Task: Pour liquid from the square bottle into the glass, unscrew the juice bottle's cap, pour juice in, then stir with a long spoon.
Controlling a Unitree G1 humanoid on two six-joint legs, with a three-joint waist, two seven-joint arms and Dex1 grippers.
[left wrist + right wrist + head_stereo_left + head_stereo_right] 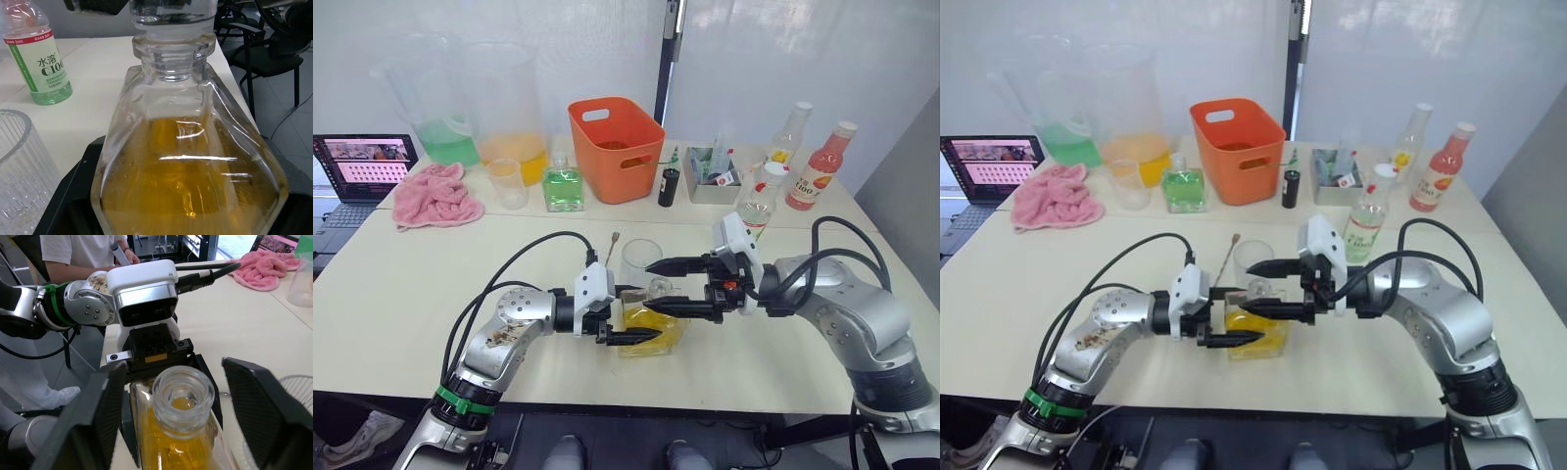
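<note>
Left gripper (628, 333) clamped on the square bottle (651, 328), right gripper (680, 289) spread wide around its stopper (183, 394), glass (640, 260) behind looks empty, so I'm at step one.

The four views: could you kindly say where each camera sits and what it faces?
Left eye view: head, looking forward and down; both arms, left gripper and right gripper meet at the square bottle.
Right eye view: same scene, beside it.
Left wrist view: left wrist, facing that bottle, glass and juice bottle.
Right wrist view: right wrist, facing bottle's neck between open jaws.
All share the bottle.
</note>
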